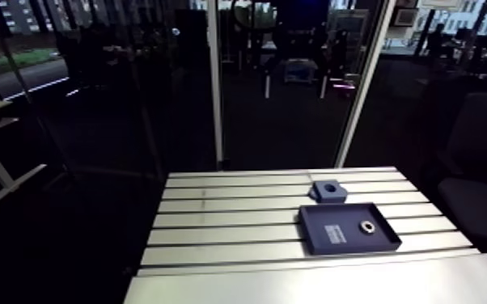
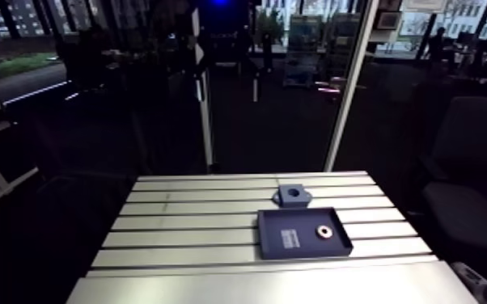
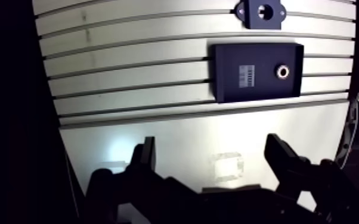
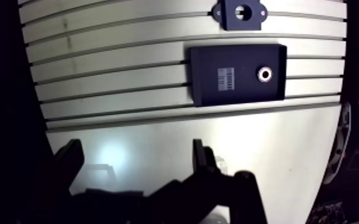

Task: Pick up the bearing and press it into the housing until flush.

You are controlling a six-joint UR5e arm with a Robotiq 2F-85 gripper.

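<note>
A small silver ring, the bearing (image 1: 367,226), lies in a shallow dark blue tray (image 1: 332,237) on the slotted table. Just beyond the tray sits the housing (image 1: 328,191), a dark blue block with a round bore and two side lugs. In the wrist view the bearing (image 3: 282,72) rests near one end of the tray (image 3: 229,59), with the housing (image 3: 264,12) past it. My gripper (image 3: 212,156) hangs high over the smooth plate well short of the tray, open, with nothing between its fingers. The arm view shows the gripper.
A white label (image 3: 247,76) is stuck on the tray floor beside the bearing. The slotted table (image 1: 230,218) ends in a smooth plate (image 1: 311,283) at the near side. A dark chair (image 1: 481,162) stands off the table's right edge.
</note>
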